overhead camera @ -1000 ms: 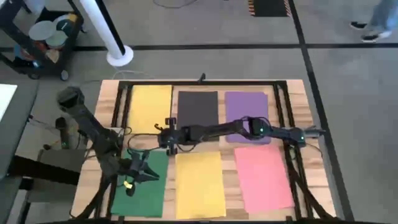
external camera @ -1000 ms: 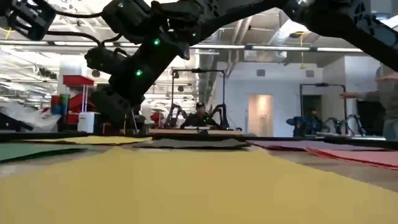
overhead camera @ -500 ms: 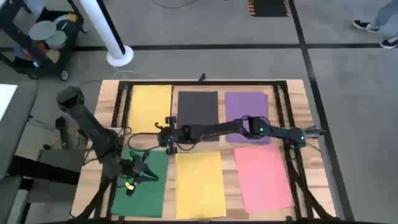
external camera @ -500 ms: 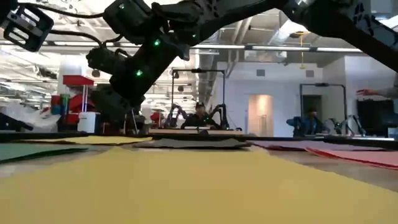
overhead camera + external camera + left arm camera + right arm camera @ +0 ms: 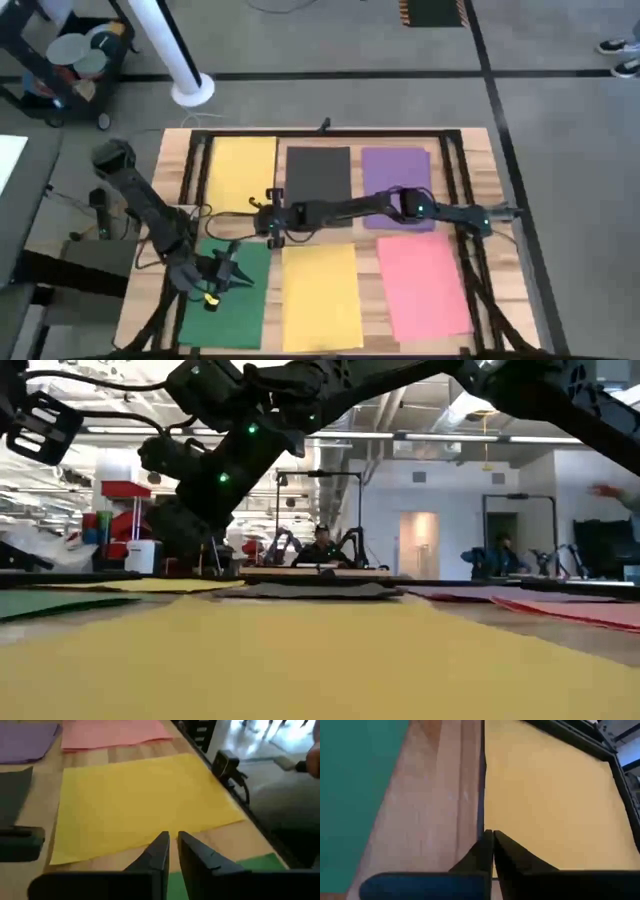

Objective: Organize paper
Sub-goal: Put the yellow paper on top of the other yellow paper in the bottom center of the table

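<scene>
While six sheets lie flat in two rows on the wooden worktop (image 5: 480,170), both arms reach over its left half; along the far edge lie a yellow sheet (image 5: 240,172), a black sheet (image 5: 318,170) and a purple sheet (image 5: 396,178); along the near edge lie a green sheet (image 5: 232,305), a second yellow sheet (image 5: 320,295) and a pink sheet (image 5: 425,285); no sheet touches another, bare wood shows between them. The left claw (image 5: 218,272) is above the green sheet near the worktop's left edge, its fingers (image 5: 161,854) nearly together with a thin gap and nothing between them. The right claw (image 5: 271,222) stretches from the right side to the middle, above the bare wood between the far yellow sheet and the green one; its fingers (image 5: 482,852) are pressed together, holding nothing.
</scene>
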Controlling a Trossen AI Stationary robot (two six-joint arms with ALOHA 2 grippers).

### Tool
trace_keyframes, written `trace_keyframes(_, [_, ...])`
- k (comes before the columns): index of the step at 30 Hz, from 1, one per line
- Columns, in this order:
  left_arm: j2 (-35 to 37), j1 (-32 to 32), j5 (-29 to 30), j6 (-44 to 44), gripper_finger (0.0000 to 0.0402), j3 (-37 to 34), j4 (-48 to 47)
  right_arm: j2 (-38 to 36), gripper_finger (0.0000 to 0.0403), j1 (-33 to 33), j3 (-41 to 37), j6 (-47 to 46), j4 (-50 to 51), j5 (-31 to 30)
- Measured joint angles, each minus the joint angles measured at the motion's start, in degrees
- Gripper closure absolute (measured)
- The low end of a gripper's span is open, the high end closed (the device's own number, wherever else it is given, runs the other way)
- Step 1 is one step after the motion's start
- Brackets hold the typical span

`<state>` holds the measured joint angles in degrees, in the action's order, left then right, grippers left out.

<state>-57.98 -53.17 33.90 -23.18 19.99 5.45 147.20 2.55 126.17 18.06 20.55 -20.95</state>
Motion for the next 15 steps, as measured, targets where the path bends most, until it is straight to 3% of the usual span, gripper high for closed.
trace_keyframes(15, [0.0, 0.02, 0.06, 0.0, 0.0366, 0.0, -2.62, 0.31, 0.0381, -2.71, 0.04, -2.93, 0.06, 3.24])
